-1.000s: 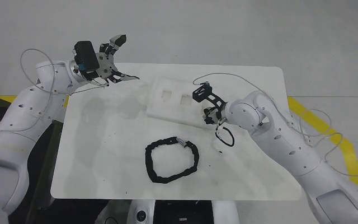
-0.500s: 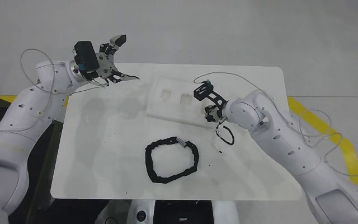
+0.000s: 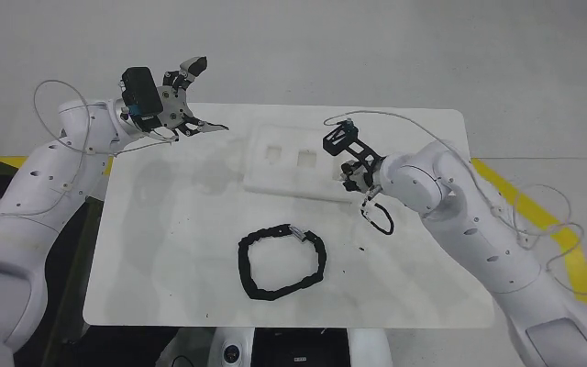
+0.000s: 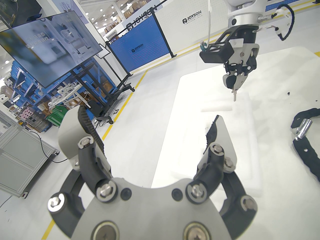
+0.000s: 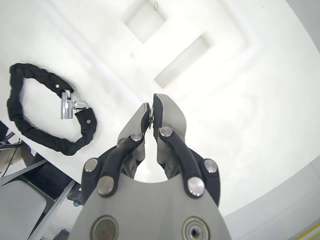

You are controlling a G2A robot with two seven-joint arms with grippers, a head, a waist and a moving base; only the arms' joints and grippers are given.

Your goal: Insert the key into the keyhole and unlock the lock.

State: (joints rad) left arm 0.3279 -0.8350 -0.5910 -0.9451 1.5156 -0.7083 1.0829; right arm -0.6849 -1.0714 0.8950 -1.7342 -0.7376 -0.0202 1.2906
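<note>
The key [image 4: 234, 96] hides mostly inside the right gripper [image 4: 233, 85] (a thin tip pokes out), well apart from the chain lock [image 4: 308, 157]. Its keyhole is too small to tell.

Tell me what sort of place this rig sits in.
Probably an industrial hall, likely a demo or test bay on a factory floor: a big screen on a stand, blue and white partition panels and a yellow floor line.

I see a white foam tray [image 3: 266, 181] on the table [image 3: 183, 266], lying right beneath the right gripper [image 5: 151, 101], its three recesses [image 5: 145, 17] just ahead of it.
</note>
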